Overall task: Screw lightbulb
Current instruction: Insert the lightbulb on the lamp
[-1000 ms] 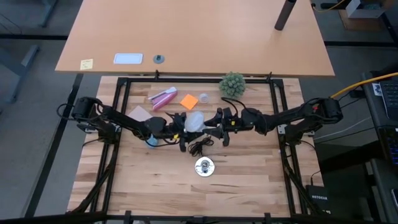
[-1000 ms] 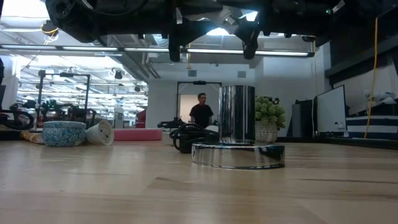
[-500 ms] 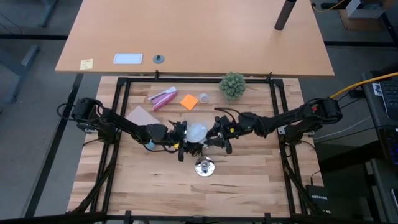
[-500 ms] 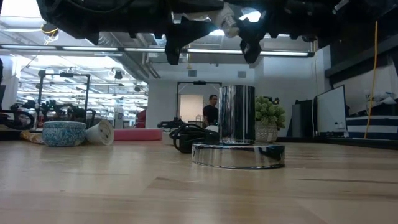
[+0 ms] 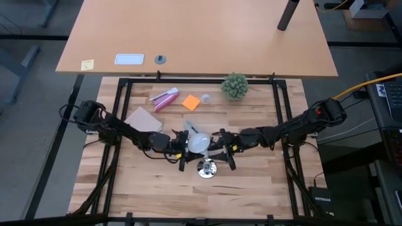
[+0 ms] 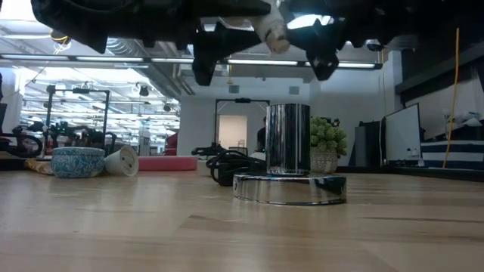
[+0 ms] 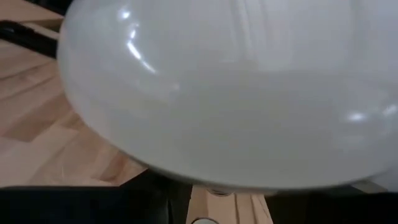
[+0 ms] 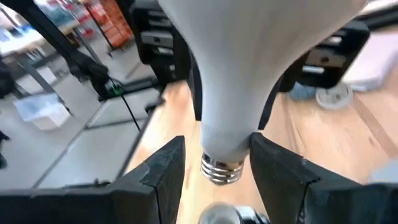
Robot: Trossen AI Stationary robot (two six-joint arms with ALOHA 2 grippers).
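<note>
The white frosted lightbulb is held in the air between my two grippers, just to the far side of the shiny metal socket. The socket stands upright on its round base on the table. My left gripper is shut on the bulb's neck, just under the dome, which fills the left wrist view. My right gripper is shut on the bulb's neck. The silver threaded base points down at a slant toward the socket. It also shows in the low view. My left gripper holds the bulb's neck below the wide dome between its two fingers, coming level from the table's left. The bulb is lifted clear of the table. My right gripper has the bulb's narrow neck between its two fingers, just above the threaded base. It comes from the table's right, slanting down. The bulb is tilted, base downward, clear of the socket.
A black cord lies behind the socket. At the far side are a green plant ball, a pink item, an orange note and a tan card. A blue bowl and a white cup lie at the left.
Both grippers have moved together toward the table's near edge with the lightbulb, from over the black cord to just beside the socket. The bulb has stayed lifted between them, and its threaded base now points down toward the socket.
</note>
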